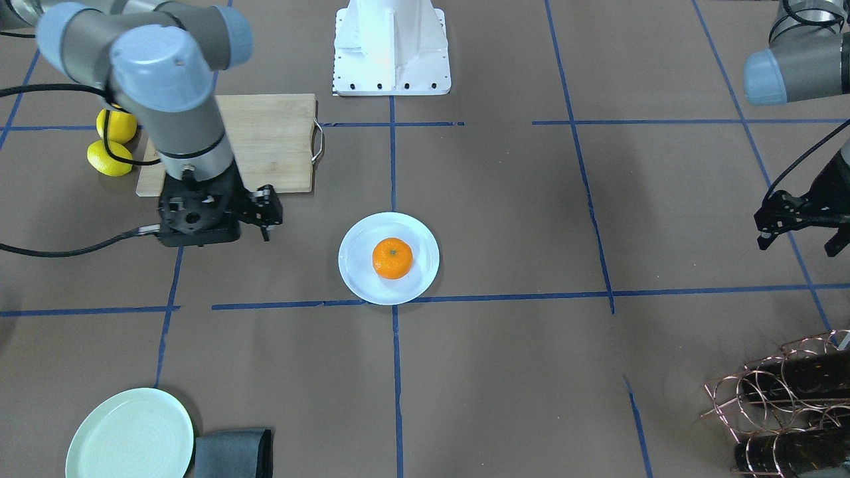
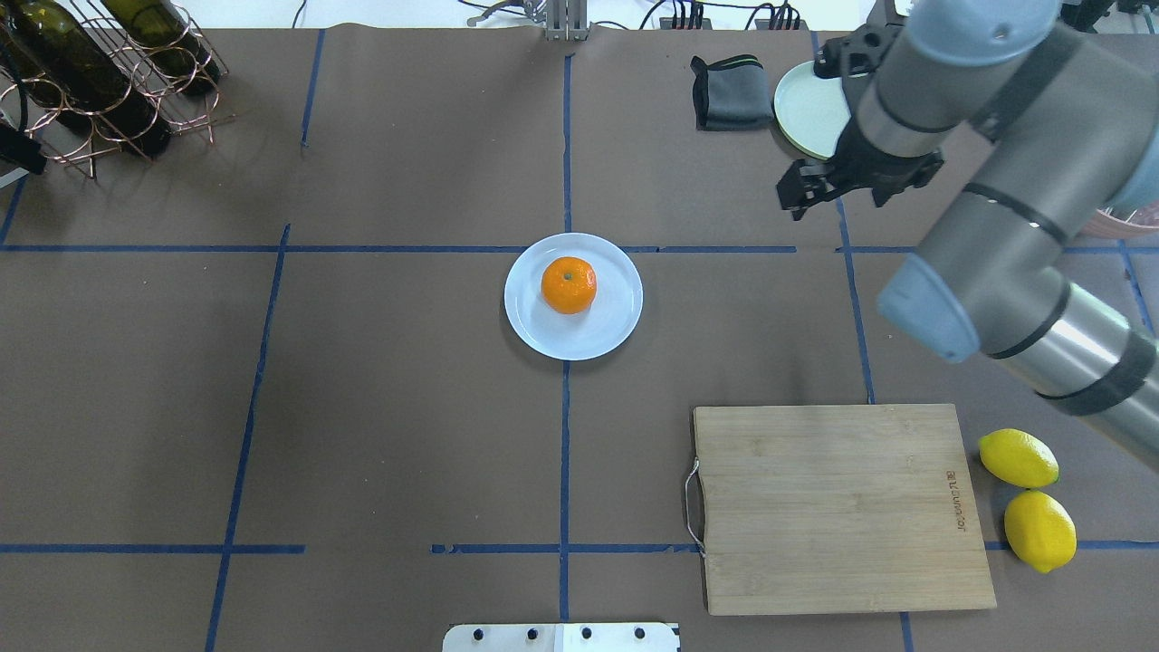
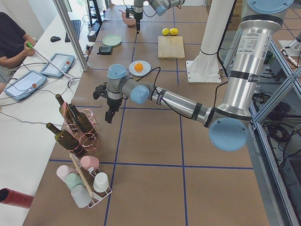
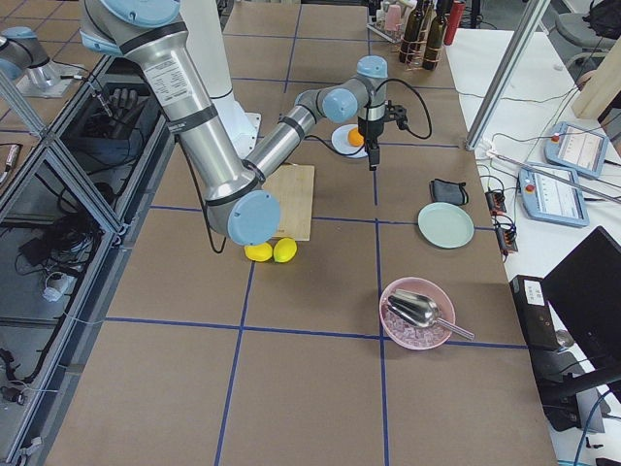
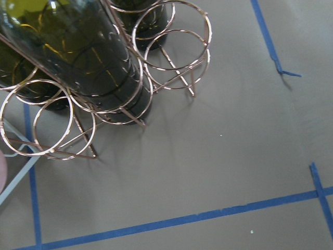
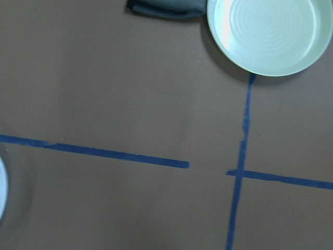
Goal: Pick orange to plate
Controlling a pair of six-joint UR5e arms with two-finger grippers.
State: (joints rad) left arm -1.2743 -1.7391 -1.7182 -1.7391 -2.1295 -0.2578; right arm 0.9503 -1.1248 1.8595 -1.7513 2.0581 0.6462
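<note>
Bright-orange dimpled orange (image 1: 392,258) rests on the glossy round plate (image 1: 355,267); both jaws gape, empty.

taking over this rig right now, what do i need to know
Left pincer: open, empty, hanging near the bottle rack.
Right pincer: empty, well clear of the plate; open.
Orange: sits on the bluish-white plate, stem dot up, nothing touching it.
Done: orange is on the plate.
Left: nothing apparent for the task; probably only parking the arms.
</note>
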